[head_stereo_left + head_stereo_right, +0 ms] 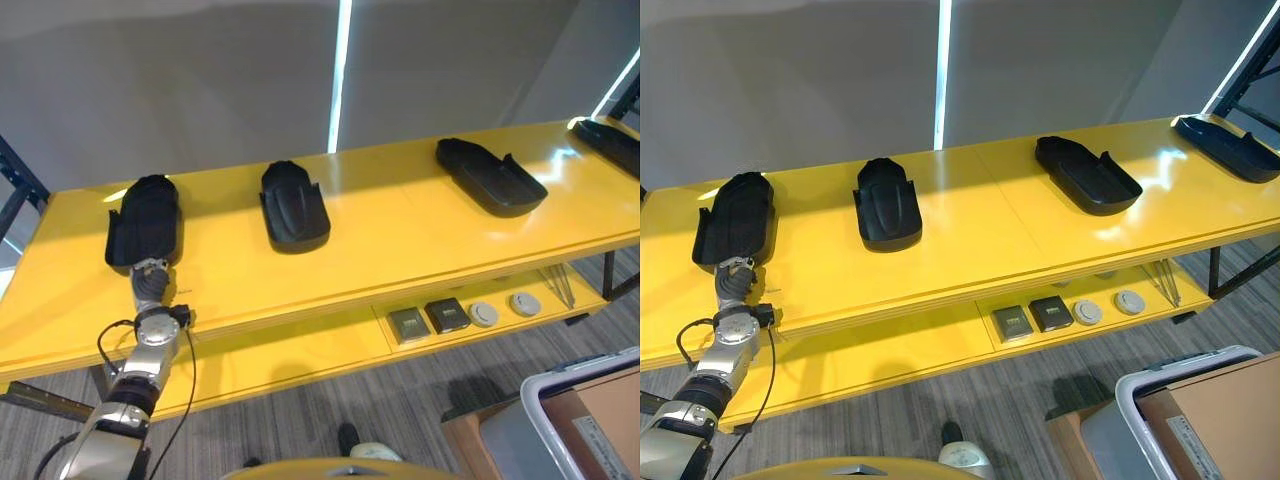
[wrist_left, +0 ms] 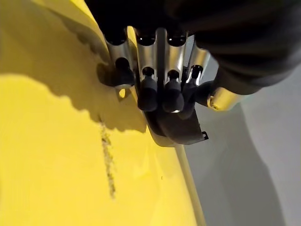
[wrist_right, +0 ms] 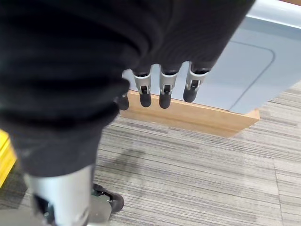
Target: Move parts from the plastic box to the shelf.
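My left hand [image 1: 148, 281] is closed around the near end of the black part [image 1: 145, 220] at the shelf's [image 1: 400, 235] left end: placing step. Next: release, withdraw. My right hand [image 3: 160, 87] hangs relaxed beside the plastic box [image 3: 244, 70].

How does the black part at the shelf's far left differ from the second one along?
The leftmost part has the left hand at its near end, fingers curled onto it; the second part lies free, untouched. The leftmost part shows a smooth, shallow tray with a raised rim, while the second shows a surface with a raised ridge. Both are black, elongated, and lie lengthwise front to back on the yellow shelf.
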Robot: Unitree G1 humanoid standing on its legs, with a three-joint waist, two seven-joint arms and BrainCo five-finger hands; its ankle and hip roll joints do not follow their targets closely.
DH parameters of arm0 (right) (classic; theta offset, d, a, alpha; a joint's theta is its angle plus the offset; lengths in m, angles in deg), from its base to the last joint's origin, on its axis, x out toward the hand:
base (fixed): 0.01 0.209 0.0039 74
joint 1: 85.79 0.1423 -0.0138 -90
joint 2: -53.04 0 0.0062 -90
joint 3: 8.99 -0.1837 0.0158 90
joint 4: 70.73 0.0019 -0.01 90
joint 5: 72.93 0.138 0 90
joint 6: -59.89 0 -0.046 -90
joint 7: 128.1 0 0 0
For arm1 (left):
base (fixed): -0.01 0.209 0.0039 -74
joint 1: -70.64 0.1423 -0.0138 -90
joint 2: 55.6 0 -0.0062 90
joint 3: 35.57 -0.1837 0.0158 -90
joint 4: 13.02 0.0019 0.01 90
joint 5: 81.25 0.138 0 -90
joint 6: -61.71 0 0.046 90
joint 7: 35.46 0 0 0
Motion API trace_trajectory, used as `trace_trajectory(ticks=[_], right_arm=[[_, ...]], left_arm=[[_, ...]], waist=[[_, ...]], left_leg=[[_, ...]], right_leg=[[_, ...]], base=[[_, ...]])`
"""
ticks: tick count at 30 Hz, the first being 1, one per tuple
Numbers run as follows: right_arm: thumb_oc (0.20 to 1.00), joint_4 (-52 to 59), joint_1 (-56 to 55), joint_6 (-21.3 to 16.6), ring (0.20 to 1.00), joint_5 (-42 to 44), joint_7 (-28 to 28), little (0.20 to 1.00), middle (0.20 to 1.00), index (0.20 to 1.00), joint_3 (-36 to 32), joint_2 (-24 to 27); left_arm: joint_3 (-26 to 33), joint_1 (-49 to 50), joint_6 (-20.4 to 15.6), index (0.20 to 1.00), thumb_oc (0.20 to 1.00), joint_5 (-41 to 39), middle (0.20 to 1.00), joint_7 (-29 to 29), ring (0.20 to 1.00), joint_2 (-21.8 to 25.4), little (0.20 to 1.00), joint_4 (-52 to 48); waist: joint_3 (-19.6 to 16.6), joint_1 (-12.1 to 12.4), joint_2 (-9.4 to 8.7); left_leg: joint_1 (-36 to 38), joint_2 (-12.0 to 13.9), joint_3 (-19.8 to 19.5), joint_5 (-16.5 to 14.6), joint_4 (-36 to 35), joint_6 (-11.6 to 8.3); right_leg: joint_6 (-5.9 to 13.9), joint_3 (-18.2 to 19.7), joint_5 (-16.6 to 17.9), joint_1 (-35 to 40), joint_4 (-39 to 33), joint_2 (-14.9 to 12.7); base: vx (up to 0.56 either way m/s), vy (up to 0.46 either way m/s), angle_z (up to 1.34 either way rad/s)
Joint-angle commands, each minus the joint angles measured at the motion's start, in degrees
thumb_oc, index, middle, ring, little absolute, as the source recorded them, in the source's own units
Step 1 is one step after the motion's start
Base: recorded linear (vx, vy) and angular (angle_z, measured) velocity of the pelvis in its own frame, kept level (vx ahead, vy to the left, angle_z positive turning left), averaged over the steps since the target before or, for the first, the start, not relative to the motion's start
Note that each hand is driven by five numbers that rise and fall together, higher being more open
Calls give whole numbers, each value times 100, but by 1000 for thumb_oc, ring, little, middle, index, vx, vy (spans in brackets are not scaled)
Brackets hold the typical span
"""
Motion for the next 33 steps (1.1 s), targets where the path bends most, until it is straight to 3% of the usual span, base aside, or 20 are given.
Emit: trace_trajectory(ticks=[1, 4, 6, 12, 14, 15, 18, 20, 22, 24, 27, 30, 33], right_arm=[[1000, -223, 196, -63, 1000, -193, -59, 1000, 1000, 1000, 151, 208], [1000, -230, 199, -59, 1000, -184, -56, 1000, 1000, 1000, 111, 180], [1000, -269, 224, -49, 1000, -131, -72, 1000, 1000, 1000, 19, 115], [1000, -309, 279, 26, 1000, -43, -94, 1000, 1000, 1000, -174, 30], [1000, -328, 309, 73, 1000, -6, -112, 1000, 1000, 1000, -204, -7], [1000, -335, 347, 119, 1000, 5, -122, 1000, 1000, 1000, -211, -25], [1000, -367, 465, 217, 1000, 48, -102, 1000, 1000, 1000, -210, -20], [1000, -369, 516, 239, 1000, 86, -72, 1000, 1000, 1000, -167, 16], [1000, -344, 593, 290, 1000, 143, -52, 1000, 1000, 1000, -88, 24], [1000, -346, 658, 329, 1000, 224, -27, 1000, 1000, 1000, -32, 18], [1000, -377, 741, 347, 1000, 302, 27, 1000, 1000, 1000, -6, 8], [1000, -452, 855, 321, 1000, 325, 153, 1000, 1000, 1000, 1, 31], [1000, -480, 888, 324, 1000, 329, 218, 1000, 1000, 1000, -3, 44]], left_arm=[[-167, -472, -229, 1000, 1000, -154, 1000, -453, 1000, 79, 1000, -218], [-232, -338, -207, 1000, 1000, -308, 1000, -676, 1000, 93, 1000, -682], [-299, -1, -53, 1000, 1000, -864, 1000, -1331, 1000, 53, 1000, -1592], [-285, 801, 174, 1000, 1000, -1571, 1000, -2337, 1000, 4, 1000, -3051], [-333, 1110, 475, 1000, 1000, -2088, 1000, -2920, 1000, 12, 1000, -3360], [-393, 1336, 927, 1000, 1000, -2808, 1000, -3397, 1000, -19, 1000, -3498], [-568, 1786, 1224, 1000, 1000, -3521, 1000, -4319, 1000, -12, 1000, -3613], [-603, 1943, 1323, 1000, 1000, -3854, 1000, -4377, 1000, 1, 1000, -3649], [-570, 2210, 1137, 1000, 1000, -4013, 1000, -4290, 1000, 52, 1000, -3325], [-470, 2400, 1170, 1000, 1000, -3983, 1000, -4395, 1000, 67, 1000, -3062], [-367, 2709, 1030, 1000, 1000, -3557, 1000, -4297, 1000, 106, 1000, -2525], [-248, 3055, 633, 1000, 1000, -2619, 1000, -4273, 1000, 86, 1000, -1581], [-115, 3234, 564, 1000, 1000, -2290, 1000, -4202, 1000, -77, 1000, -732]], waist=[[211, -26, 76], [205, 28, 83], [198, 153, 111], [167, 402, 171], [153, 494, 188], [143, 558, 206], [77, 705, 242], [52, 761, 255], [-1, 862, 272], [-29, 953, 263], [-60, 1086, 241], [-95, 1244, 219], [-140, 1310, 213]], left_leg=[[-113, 45, 9, -448, 296, 173], [-99, 32, -25, -451, 274, 177], [-88, 7, -98, -452, 239, 182], [-95, -50, -250, -441, 186, 183], [-109, -67, -303, -427, 179, 179], [-119, -84, -338, -416, 171, 179], [-168, -105, -392, -377, 170, 181], [-191, -117, -434, -363, 166, 182], [-221, -145, -480, -336, 158, 197], [-250, -156, -526, -325, 167, 203], [-298, -187, -604, -306, 177, 216], [-342, -210, -698, -274, 178, 226], [-349, -224, -751, -251, 152, 236]], right_leg=[[236, -201, -562, 250, 138, -48], [228, -228, -560, 275, 120, -54], [209, -299, -555, 324, 84, -70], [181, -461, -532, 412, 16, -103], [177, -525, -517, 426, 11, -112], [181, -566, -510, 434, 11, -120], [196, -683, -467, 421, 11, -151], [194, -723, -458, 416, 11, -156], [202, -775, -419, 406, 11, -172], [202, -824, -404, 410, 11, -188], [200, -900, -373, 408, 11, -206], [193, -985, -352, 408, 11, -215], [190, -1023, -352, 407, 11, -218]], base=[[0, 0, 0], [-14, -9, 3], [-44, -20, 2], [-54, -17, 10], [-76, -21, 17], [-66, -14, 18], [-101, -22, 12], [-74, -13, 33], [-70, -11, 12], [-54, -22, 12], [-48, -26, 23], [-37, -23, 25], [-12, -5, 13]])
